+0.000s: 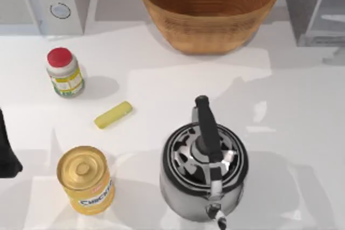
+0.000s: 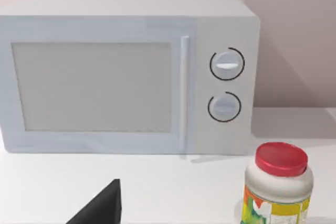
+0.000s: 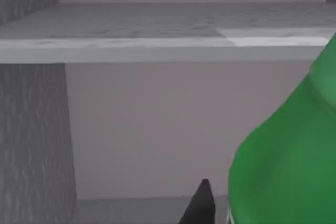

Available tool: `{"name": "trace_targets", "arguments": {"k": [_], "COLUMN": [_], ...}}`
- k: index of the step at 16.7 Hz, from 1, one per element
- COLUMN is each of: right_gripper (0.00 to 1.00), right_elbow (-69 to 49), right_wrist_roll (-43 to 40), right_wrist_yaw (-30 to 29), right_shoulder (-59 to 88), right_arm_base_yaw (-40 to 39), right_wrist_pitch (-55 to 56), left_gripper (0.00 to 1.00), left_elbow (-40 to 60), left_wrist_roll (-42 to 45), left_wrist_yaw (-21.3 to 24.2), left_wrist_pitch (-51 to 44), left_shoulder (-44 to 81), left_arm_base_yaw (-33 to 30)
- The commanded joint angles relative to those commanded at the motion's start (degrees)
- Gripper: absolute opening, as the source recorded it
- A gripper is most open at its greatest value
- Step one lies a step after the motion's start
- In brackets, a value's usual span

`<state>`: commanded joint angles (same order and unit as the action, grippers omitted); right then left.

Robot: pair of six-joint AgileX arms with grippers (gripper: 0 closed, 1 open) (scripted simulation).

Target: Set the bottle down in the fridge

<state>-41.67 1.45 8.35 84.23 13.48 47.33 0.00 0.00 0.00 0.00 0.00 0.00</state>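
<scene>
- Bottle (image 3: 283,166), green, is in front of the fridge (image 3: 157,30) at the table's far right; moving it in and release remain.
- Right gripper's grasp: cannot tell.
- Left arm (image 1: 8,149) parked at near left.

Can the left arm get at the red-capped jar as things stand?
Probably yes. The jar stands alone on the table's left, nothing around it, and the left arm sits at the left edge nearby. The butter stick and can lie off that line.
</scene>
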Motion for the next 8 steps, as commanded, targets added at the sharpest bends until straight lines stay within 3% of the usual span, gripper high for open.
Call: {"name": "trace_targets", "arguments": {"k": [4, 8], "right_gripper": [0.01, 0.01], "right_elbow": [-8.4, -13.5], "right_wrist_roll": [-0.3, -0.6], "right_wrist_yaw": [3.3, 5.7], "right_shoulder": [21.5, 33.7], "right_arm_base_yaw": [1.7, 2.4], "right_wrist_pitch": [9.8, 15.7], "left_gripper": [1.00, 1.00], "left_elbow": [0.0, 0.0], "left_wrist_roll": [0.0, 0.0], "left_wrist_yaw": [0.0, 0.0], "left_wrist_pitch": [0.0, 0.0], "left_shoulder": [0.0, 0.0], "left_arm_base_yaw": [0.0, 0.0]}}
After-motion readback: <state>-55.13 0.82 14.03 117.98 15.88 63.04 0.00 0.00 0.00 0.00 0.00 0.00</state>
